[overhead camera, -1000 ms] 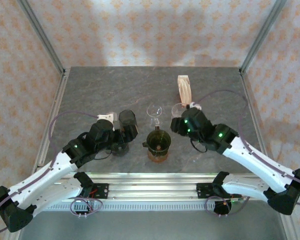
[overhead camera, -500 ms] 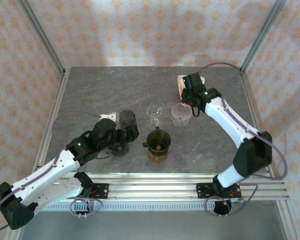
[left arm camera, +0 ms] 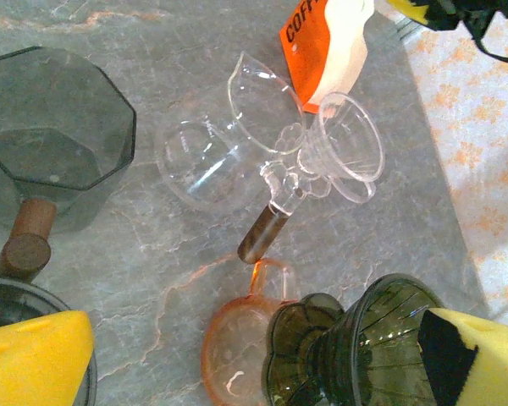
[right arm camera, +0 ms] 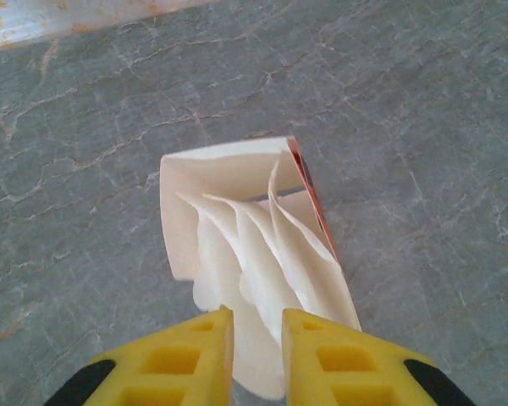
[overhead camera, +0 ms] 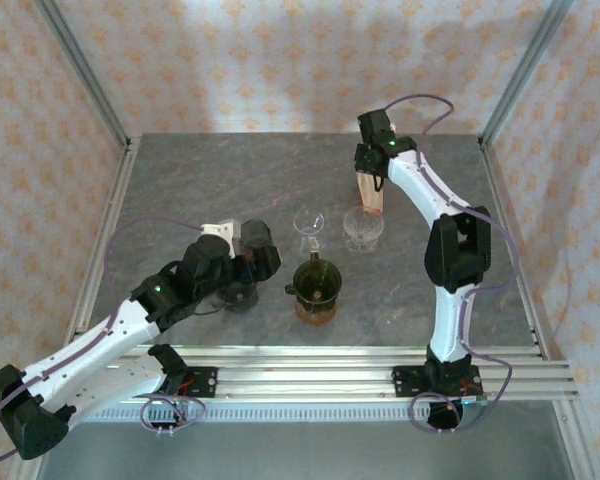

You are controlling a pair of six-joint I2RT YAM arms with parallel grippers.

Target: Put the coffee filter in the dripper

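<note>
Overhead, the right pincer hangs directly above the upright filter pack. The left pincer is raised, with the green dripper just to its right and well apart from the pack. From the left wrist, the left pincer stands wide, its yellow pads far apart. The green dripper is close against the right-hand pad, an orange cup lies between the pads, and clear glass pieces lie beyond the tips. From the right wrist, the right pincer is narrow. The coffee filters fan from the pack just ahead, one white edge reaching between the pads; whether it is pinched cannot be told.
</note>
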